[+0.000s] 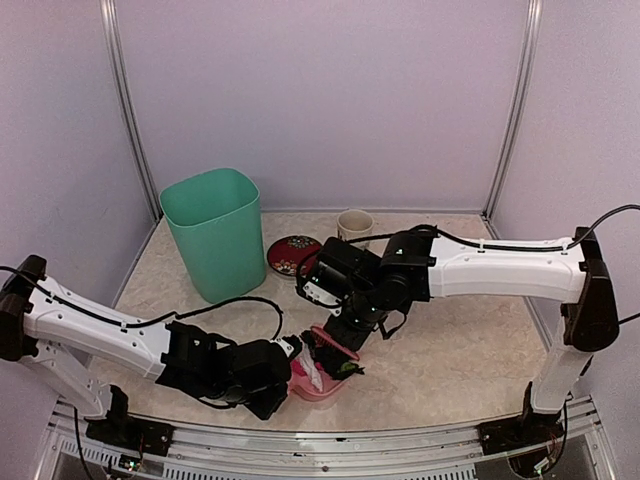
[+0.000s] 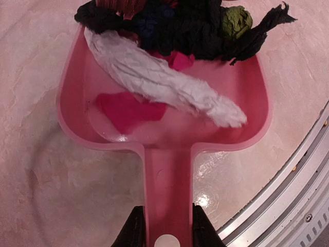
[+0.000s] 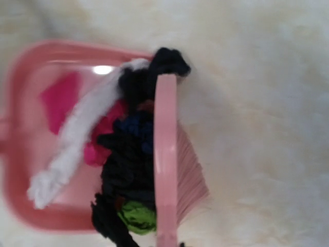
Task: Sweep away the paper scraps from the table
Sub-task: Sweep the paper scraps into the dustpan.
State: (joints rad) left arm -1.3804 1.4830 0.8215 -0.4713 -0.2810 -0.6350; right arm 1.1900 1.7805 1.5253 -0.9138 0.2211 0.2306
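The paper scraps lie bunched at the mouth of a pink dustpan: mostly black, with a long white one, pink ones and a green one. My left gripper is shut on the dustpan's handle, low over the table near its front edge. In the right wrist view a pink brush stands against the scraps, its bristles on the table side. My right gripper is shut on the brush; its fingers hardly show. From above, dustpan and brush meet between the arms.
A green waste bin stands at the back left. A red round plate and a beige cup sit behind the right arm's wrist. The metal front rail runs just in front of the dustpan.
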